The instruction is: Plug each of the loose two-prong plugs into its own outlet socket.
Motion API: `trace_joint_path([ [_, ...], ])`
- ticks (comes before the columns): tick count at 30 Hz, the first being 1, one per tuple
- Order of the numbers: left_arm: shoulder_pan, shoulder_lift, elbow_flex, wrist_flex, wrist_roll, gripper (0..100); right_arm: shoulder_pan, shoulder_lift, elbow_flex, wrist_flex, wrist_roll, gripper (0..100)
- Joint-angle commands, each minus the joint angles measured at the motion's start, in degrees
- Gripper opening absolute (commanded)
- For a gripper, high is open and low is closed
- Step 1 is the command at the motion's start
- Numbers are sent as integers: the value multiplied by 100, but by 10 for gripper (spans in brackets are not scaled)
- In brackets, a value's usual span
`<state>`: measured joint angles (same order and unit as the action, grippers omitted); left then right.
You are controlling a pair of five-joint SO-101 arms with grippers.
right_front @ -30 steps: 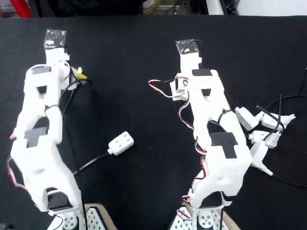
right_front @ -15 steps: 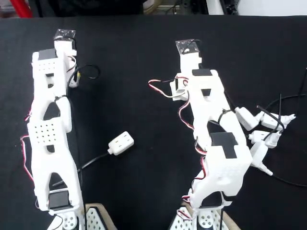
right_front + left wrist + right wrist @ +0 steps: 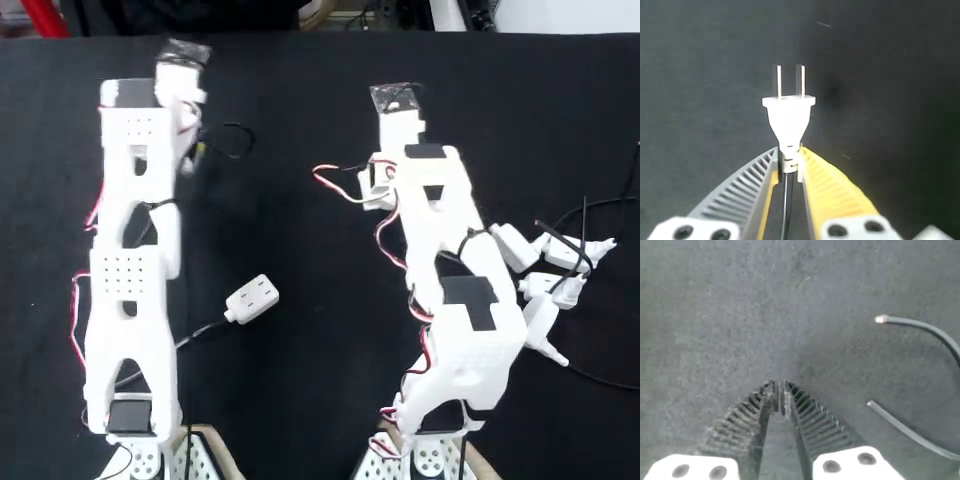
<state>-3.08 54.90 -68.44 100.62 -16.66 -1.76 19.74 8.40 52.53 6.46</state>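
My left gripper (image 3: 788, 159) is shut on the neck of a white two-prong plug (image 3: 789, 111), whose prongs point away from me over the black mat. In the high view this gripper (image 3: 184, 52) sits at the far left of the table. The plug's black cord (image 3: 236, 140) loops beside the arm. A white outlet socket (image 3: 252, 298) on a black cord lies between the two arms. My right gripper (image 3: 780, 396) is shut on nothing, low over the mat, mid-table (image 3: 395, 100). Several white outlet sockets lie in a pile by the right arm.
Two black cable ends (image 3: 881, 319) (image 3: 870, 404) lie on the mat near my right gripper. Black cords (image 3: 600, 215) trail off toward the table's right edge. The black mat (image 3: 300, 180) covers the whole table.
The left arm has moved a little to the right and taken hold of the plug. The right arm has stayed still.
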Motion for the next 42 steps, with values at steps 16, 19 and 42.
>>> trace_joint_path([
  [16, 3134, -4554, 6404, -2084, -2629, 30, 2145, -347, -1798, 3525, 2532, 12],
  [19, 3468, -4554, 6686, -2532, -2708, 30, 2549, -558, -1982, 3886, 3385, 12],
  [42, 4347, -5073, 7029, -2857, -1503, 299, 3156, -3591, -84, 3938, 7516, 178],
])
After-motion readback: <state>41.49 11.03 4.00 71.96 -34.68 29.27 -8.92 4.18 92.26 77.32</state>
